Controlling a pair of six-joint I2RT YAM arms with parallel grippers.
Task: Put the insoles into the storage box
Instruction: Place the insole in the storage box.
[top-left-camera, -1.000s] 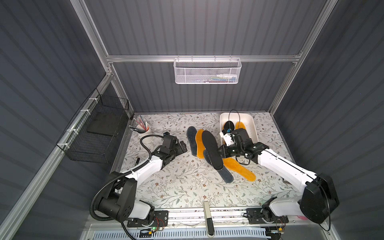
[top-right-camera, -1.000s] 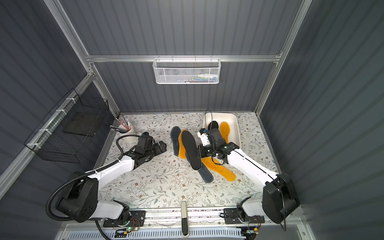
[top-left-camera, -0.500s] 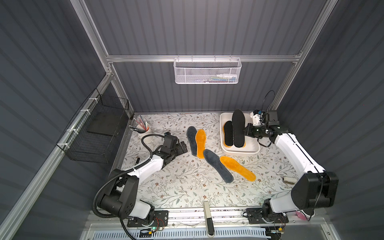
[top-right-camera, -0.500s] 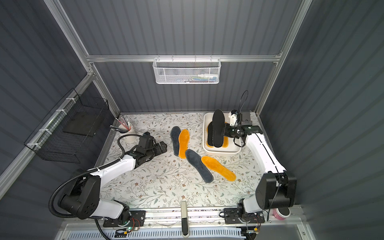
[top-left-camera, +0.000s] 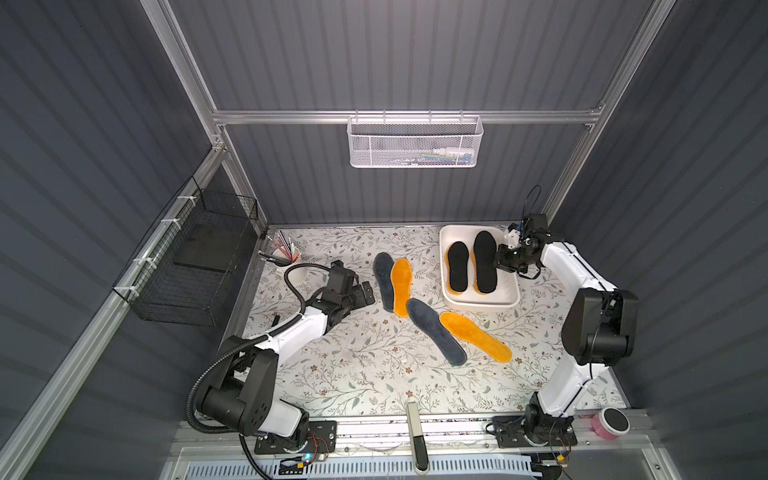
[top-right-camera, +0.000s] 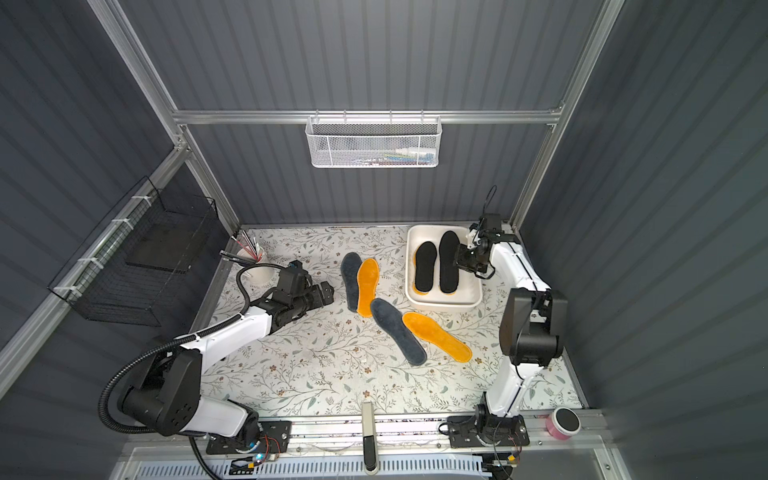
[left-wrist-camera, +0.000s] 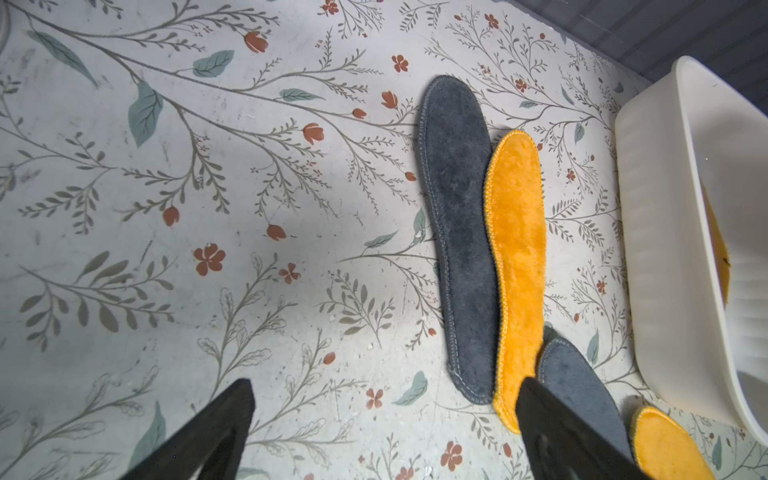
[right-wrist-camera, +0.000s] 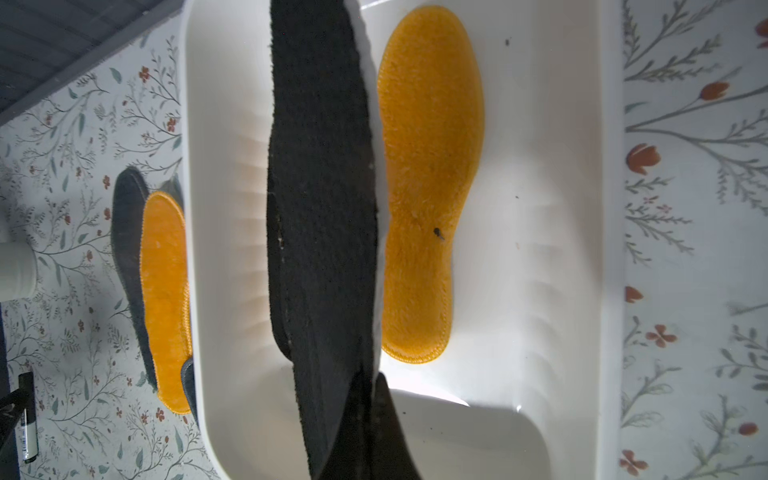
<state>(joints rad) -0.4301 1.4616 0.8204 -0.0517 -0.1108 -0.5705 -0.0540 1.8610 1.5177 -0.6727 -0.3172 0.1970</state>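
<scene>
The black insole hangs over the storage box, pinched by its edge in the right gripper, whose jaws are clamped thin on it. I'd say it is held that way so it can drop flat onto the orange insole lying on the box floor beneath. Whether it already touches, I cannot tell. Just beside it, a second black insole rests in the box on another orange one, so the stack is being built in pairs. Out on the floral table, two grey insoles and two orange insoles wait. The left gripper hovers near them, jaws spread wide and empty, probably ready for the next pick.
</scene>
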